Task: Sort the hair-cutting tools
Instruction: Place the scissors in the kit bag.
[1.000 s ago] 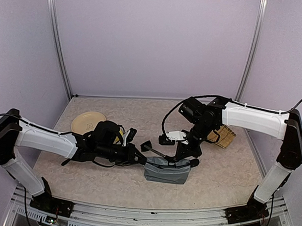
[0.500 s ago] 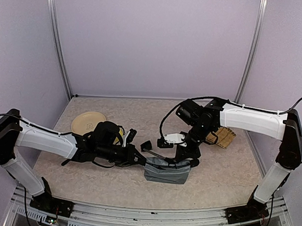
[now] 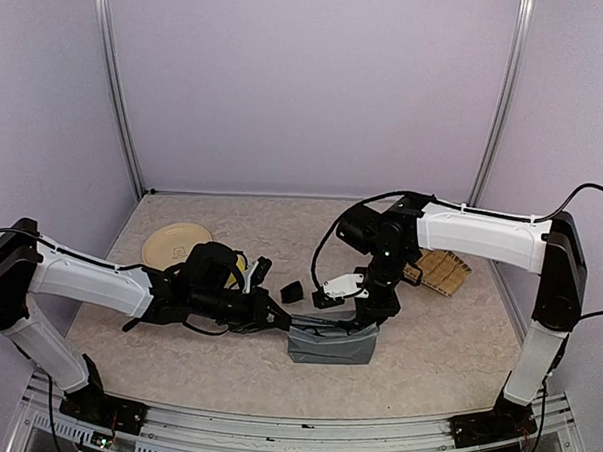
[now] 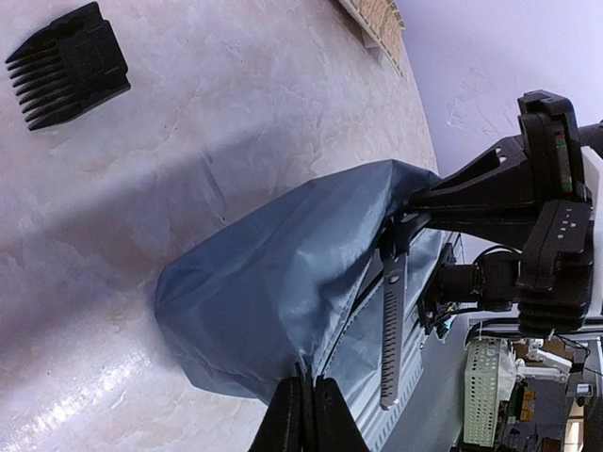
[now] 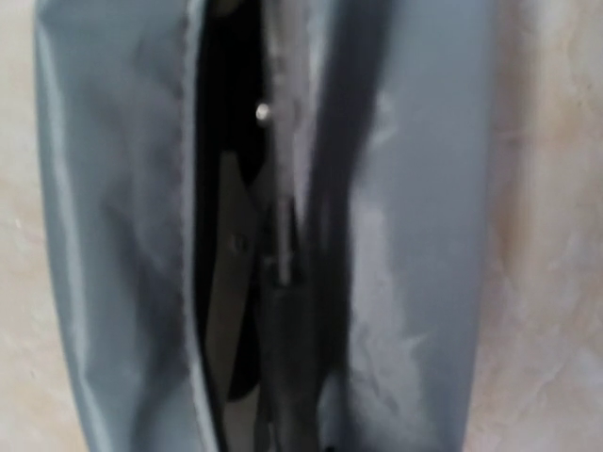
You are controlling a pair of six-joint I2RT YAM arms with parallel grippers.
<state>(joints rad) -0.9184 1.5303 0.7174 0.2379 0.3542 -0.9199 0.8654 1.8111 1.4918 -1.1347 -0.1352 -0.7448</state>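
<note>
My left claw [image 4: 303, 414] is clenched on the rim of the grey pouch [image 4: 264, 282], mid-desk [image 3: 175, 366] toward the near edge. My right claw [image 3: 366, 311] grasps the comb [image 4: 391, 330], which sits partway into the opening beside the scissors [image 5: 224, 311]. A small black piece [image 3: 292, 292] lies just beyond.

Top view: even, soft light, faint shadows. Left wrist: sharp, glare streak on the surface [image 4: 89, 414]. Right wrist: too close, pouch [image 5: 424, 188] fabric blurred, its opening nearly black.
</note>
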